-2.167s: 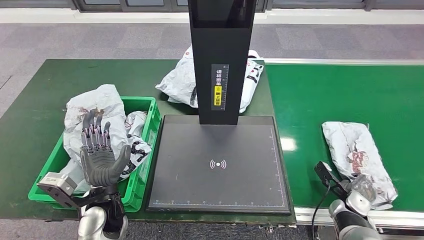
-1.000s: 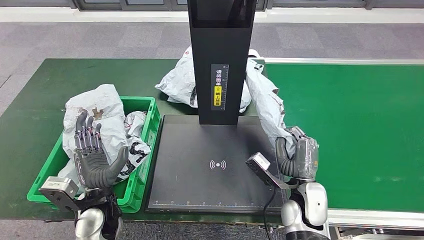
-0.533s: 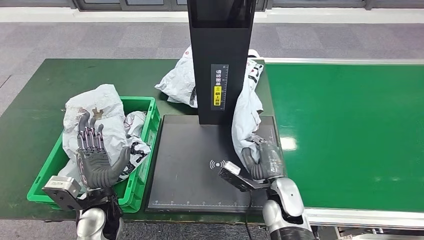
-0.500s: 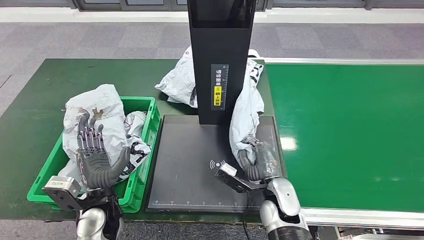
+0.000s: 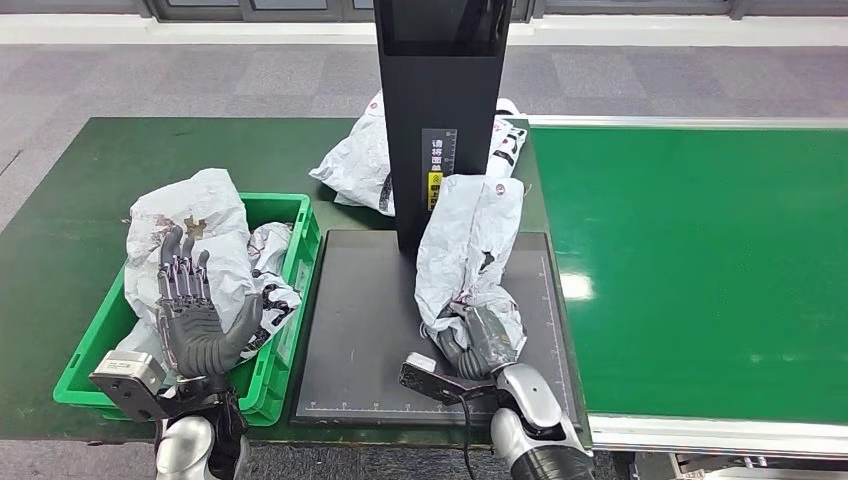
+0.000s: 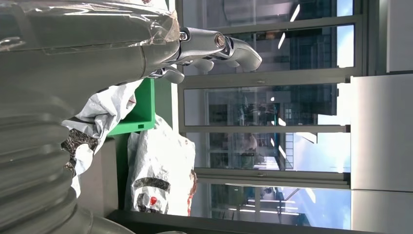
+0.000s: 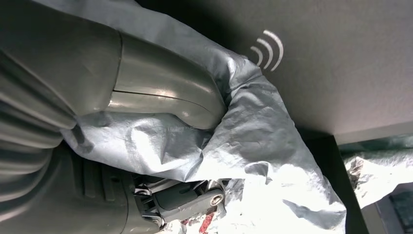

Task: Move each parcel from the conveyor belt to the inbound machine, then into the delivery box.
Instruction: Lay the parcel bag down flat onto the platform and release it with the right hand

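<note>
A white wireless-wave sign [image 7: 267, 48] marks the black scanner platform [image 5: 360, 330] (column label unreadable).

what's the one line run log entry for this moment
stage: parcel at inbound machine | right hand: grips white parcel over scan plate | left hand: open above green box | belt: bare

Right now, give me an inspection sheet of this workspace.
Surface: dark green table; bright green conveyor belt with nothing seen on it.
Job's things: white parcel held over the inbound machine plate; green delivery box holds bagged parcels.
Clutter: another white parcel lies behind the machine's column.
Hands: right hand grips the white parcel; left hand hovers open over the box.
Cables: black cable at the right wrist.
Surroundings: grey floor; windows in the left wrist view.
</note>
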Controlling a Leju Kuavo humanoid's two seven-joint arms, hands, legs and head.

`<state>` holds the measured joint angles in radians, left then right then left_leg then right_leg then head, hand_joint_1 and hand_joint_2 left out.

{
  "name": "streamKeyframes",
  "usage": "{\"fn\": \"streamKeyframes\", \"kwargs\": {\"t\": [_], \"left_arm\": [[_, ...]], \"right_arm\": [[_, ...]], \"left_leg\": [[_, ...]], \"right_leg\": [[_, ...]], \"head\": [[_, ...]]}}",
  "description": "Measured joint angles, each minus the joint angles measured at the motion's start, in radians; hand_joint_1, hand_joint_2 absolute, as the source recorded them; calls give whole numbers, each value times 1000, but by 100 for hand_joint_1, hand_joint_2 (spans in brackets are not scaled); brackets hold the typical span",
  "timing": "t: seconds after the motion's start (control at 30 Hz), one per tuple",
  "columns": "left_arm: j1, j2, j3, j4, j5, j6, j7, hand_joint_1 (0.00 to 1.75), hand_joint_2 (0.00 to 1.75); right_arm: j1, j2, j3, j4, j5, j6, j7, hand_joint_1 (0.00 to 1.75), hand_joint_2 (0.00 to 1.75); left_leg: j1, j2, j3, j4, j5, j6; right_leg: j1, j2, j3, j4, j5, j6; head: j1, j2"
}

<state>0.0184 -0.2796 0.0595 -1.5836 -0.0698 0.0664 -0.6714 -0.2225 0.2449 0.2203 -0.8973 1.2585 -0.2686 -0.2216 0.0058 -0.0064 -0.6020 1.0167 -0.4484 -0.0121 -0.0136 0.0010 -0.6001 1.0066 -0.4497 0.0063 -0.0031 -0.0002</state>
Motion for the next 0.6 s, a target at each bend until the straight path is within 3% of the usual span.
{"fn": "streamKeyframes", "kwargs": {"t": [0.27,0.3,0.4,0.43,0.6], "left_arm": [[0,0,0,1,5,12,-4,0,175],[0,0,0,2,7,17,-6,0,175],[-1,0,0,9,10,26,-8,0,175],[-2,0,0,13,11,28,-9,0,175],[-4,1,0,30,13,33,-15,0,175]], "right_arm": [[-14,0,14,30,2,-3,17,175,175],[-17,0,16,36,0,-3,17,138,175],[-22,-2,22,47,-38,6,-28,7,175],[-21,-3,26,48,-67,14,-65,0,175],[10,-10,39,-2,-222,9,-249,0,175]], "left_leg": [[0,1,1,0,0,0],[0,1,1,0,0,0],[0,1,1,0,0,0],[0,1,1,0,0,0],[0,1,1,0,0,0]], "right_leg": [[0,1,0,0,0,0],[0,1,0,0,0,0],[0,1,0,0,0,0],[0,1,0,0,0,0],[0,2,0,0,0,0]], "head": [[0,0],[0,0],[0,0],[0,0],[0,0]]}}
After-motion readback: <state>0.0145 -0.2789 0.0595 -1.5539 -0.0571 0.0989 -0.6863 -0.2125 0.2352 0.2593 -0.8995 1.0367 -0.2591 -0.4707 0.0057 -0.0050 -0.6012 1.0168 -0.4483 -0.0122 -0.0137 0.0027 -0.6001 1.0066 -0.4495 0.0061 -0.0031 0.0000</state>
